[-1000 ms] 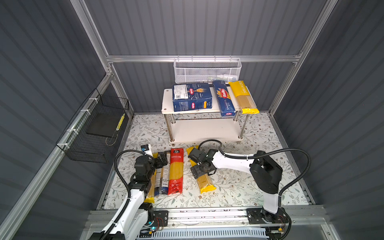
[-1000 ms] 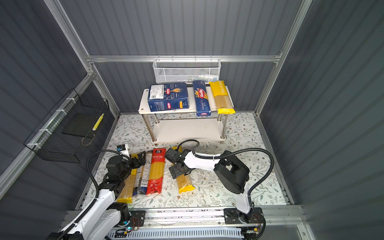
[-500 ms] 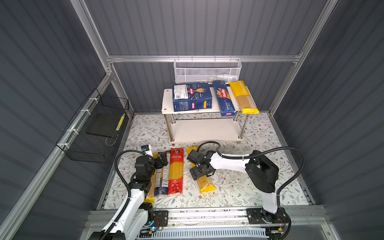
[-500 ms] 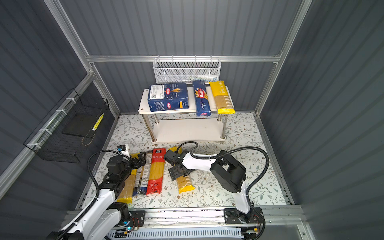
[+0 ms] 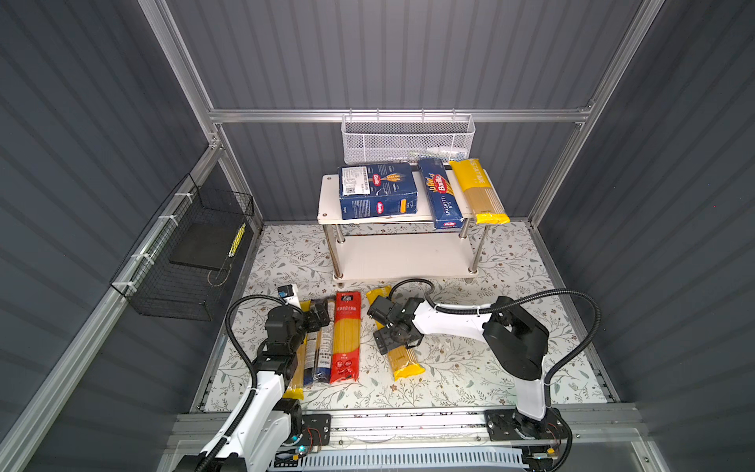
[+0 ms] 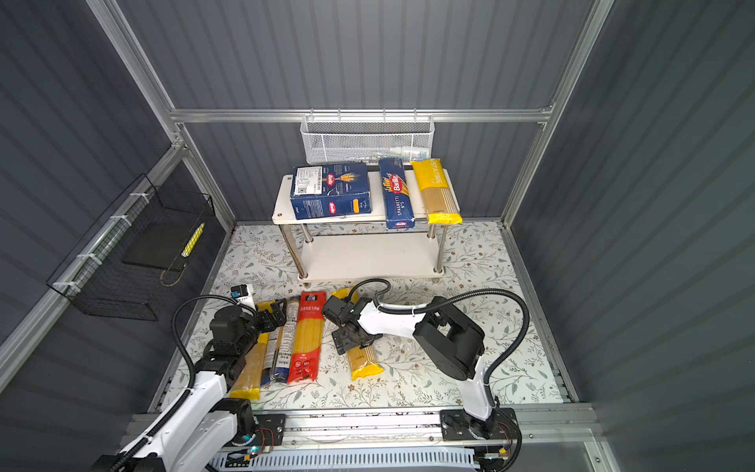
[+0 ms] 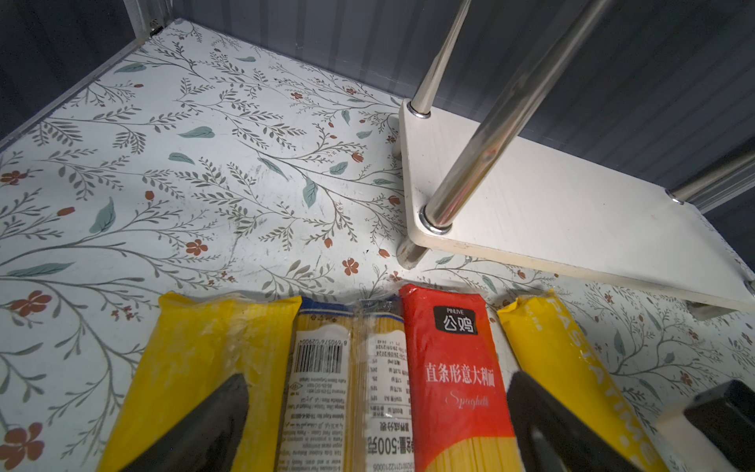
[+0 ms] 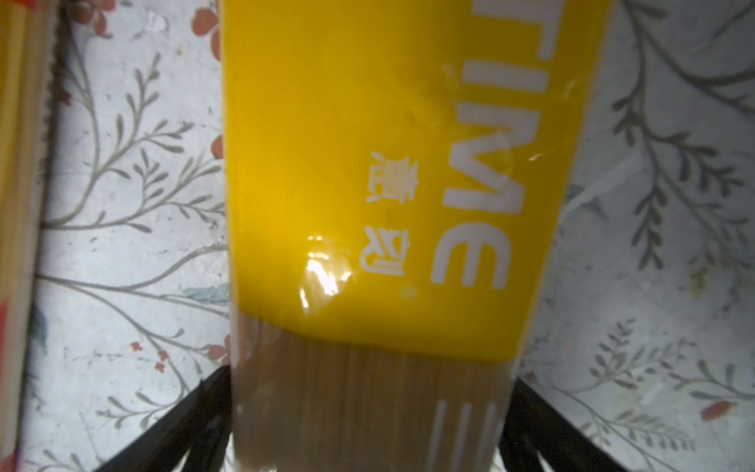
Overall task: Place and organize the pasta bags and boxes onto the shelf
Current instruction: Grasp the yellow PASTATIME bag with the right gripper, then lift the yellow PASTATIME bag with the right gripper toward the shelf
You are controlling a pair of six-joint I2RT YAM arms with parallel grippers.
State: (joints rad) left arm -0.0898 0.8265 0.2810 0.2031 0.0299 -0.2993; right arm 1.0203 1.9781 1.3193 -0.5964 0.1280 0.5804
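The shelf carries a wide blue pasta box, a narrow SPAGHETTI box and a yellow-ended bag on its top board. Several bags lie on the floor. My right gripper is low over a yellow-ended bag, open, one finger close at each side. My left gripper hangs open above a blue-and-white labelled bag and a red bag. Another yellow-ended bag lies partly under the left arm.
The shelf's lower board is bare. A white mesh basket hangs on the back wall and a black wire basket on the left wall. The metal rail runs along the front edge. Chrome legs stand close ahead of the left gripper.
My right arm has edged slightly left and settled over the yellow-ended floor bag. The left arm and the other bags have not moved.
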